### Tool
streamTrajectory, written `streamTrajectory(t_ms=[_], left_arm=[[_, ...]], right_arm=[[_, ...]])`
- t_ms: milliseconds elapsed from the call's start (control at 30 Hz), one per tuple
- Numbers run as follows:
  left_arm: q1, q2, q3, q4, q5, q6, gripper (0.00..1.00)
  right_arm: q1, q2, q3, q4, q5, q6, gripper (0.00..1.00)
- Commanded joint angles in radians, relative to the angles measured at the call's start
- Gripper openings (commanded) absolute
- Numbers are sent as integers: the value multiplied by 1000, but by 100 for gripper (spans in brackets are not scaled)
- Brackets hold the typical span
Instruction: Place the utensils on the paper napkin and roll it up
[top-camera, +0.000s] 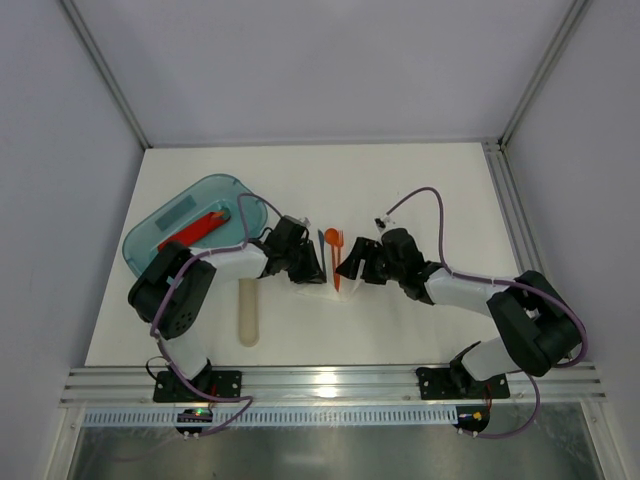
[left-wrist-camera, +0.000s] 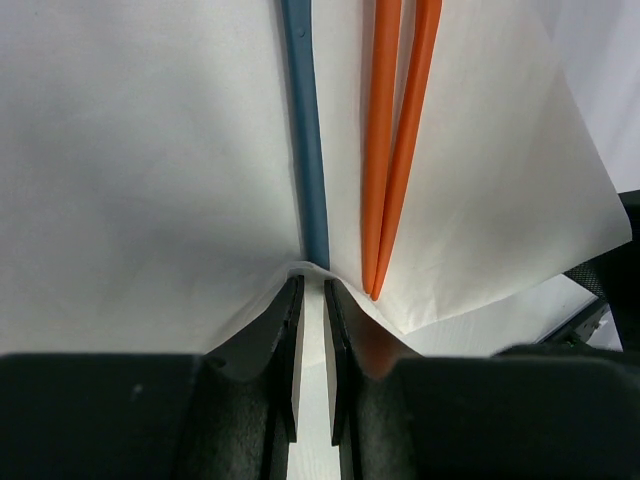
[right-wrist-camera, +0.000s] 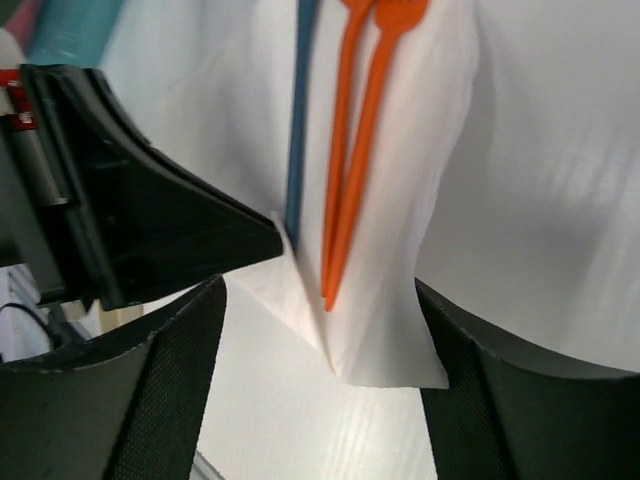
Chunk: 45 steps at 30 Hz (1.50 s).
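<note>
Left wrist view, Ana: what does the left gripper (left-wrist-camera: 312, 285) have?

Its jaws stand a sliver apart, Ben, and the near edge of the thin, white paper napkin (left-wrist-camera: 150, 150) peaks up over the tips. I judge it pinched there, though the paper inside the gap is hard to make out. The slim blue plastic utensil (left-wrist-camera: 305, 130) and the two bright orange plastic utensils (left-wrist-camera: 383, 150) lie side by side on the sheet. Their handle ends are just beyond the fingertips.

Where is that on the table?

Around the middle of the tabletop, between the two arms. The teal plastic tray (top-camera: 225, 190) with a red piece (top-camera: 195, 228) in it sits toward the left edge. A beige flat stick (top-camera: 248, 312) lies toward the near edge, left of the middle.

And the right gripper (right-wrist-camera: 318, 300)?

Spread wide, holding nothing, straddling the napkin's lifted near corner and the orange handle tips.

So the wrap is beginning. How should it go?

My judgement: raise the edge only enough to clear the handles. The right gripper should take the corner alongside, so the paper turns evenly over all three pieces. Thin paper creases and tears, so gentle tension and a slow carry. A jerk could scatter the utensils.
</note>
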<state>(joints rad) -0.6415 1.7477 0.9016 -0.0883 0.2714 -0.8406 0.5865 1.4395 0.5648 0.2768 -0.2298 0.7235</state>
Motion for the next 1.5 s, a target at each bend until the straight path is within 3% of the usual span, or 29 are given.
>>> streamTrajectory(t_ms=[0, 200, 400, 667, 1100, 1467], left_arm=[[-7, -37, 0, -19, -24, -11, 18], [-20, -30, 8, -2, -11, -31, 18], [-27, -13, 20, -11, -26, -31, 18], [-29, 1, 14, 4, -32, -35, 18], [-29, 1, 22, -4, -44, -29, 18], [-29, -4, 20, -5, -52, -35, 18]], right_arm=[[4, -34, 27, -86, 116, -55, 72], [4, -14, 37, -111, 150, -38, 47], [4, -27, 61, -165, 167, -33, 4], [3, -62, 87, -143, 96, 33, 4], [16, 25, 118, -22, 7, 175, 4], [47, 101, 167, -14, 1, 169, 6]])
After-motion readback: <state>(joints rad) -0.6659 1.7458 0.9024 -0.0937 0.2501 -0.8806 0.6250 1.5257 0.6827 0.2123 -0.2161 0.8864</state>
